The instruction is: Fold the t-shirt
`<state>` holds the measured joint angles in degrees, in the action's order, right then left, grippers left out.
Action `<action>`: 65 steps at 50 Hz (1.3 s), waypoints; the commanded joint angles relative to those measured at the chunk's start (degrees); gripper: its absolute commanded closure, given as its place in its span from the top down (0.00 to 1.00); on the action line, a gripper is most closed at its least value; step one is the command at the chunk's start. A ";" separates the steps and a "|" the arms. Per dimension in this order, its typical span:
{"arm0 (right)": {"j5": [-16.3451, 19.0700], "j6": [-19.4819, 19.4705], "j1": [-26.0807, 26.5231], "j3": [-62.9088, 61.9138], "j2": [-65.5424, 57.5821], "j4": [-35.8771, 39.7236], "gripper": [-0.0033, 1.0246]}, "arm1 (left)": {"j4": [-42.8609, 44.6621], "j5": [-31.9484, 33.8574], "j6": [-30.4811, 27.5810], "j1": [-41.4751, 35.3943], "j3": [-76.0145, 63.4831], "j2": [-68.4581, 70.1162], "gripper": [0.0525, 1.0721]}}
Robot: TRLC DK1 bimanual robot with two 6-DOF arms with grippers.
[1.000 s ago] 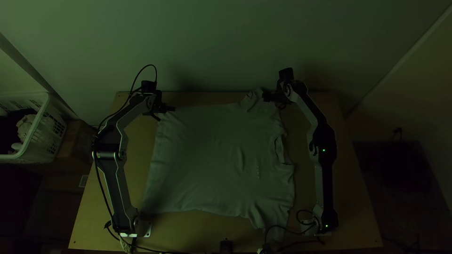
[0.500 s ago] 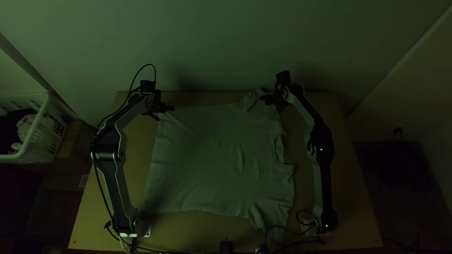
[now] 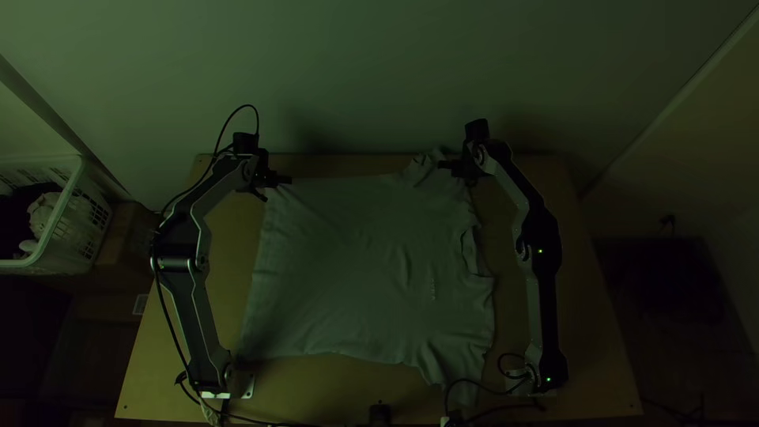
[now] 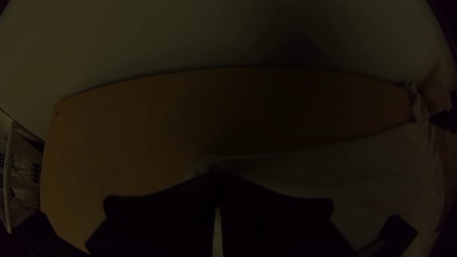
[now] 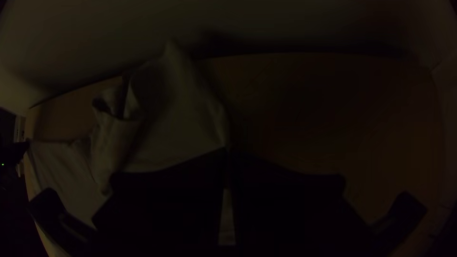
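The t-shirt [image 3: 356,269] lies spread on the table [image 3: 228,273], every fold left to make, with the left gripper [image 4: 218,176] pinching a far hem corner and the right gripper [image 5: 228,153] the far sleeve's edge.

2 bent arms [image 3: 191,296], left end effector [image 3: 286,181] closed, right end effector [image 3: 444,165] closed

The t-shirt [image 3: 348,269] is greyish (faintly speckled in one spot), the table [image 3: 593,348] tan.
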<state>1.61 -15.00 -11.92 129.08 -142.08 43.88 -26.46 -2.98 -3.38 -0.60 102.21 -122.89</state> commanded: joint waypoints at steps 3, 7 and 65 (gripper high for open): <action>-0.02 -0.29 1.90 0.21 1.98 0.51 0.03 | -0.35 -0.09 1.79 1.83 0.44 2.48 0.02; -0.29 -0.20 2.43 0.04 2.33 0.51 0.03 | -0.35 0.00 1.88 2.45 0.62 2.57 0.02; -4.42 1.82 -3.02 -28.97 26.59 1.12 0.03 | 0.44 1.40 4.61 2.01 -18.28 18.13 0.02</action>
<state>-1.23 -13.43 -13.74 104.90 -120.62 46.11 -26.70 -1.08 0.21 1.32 86.80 -108.25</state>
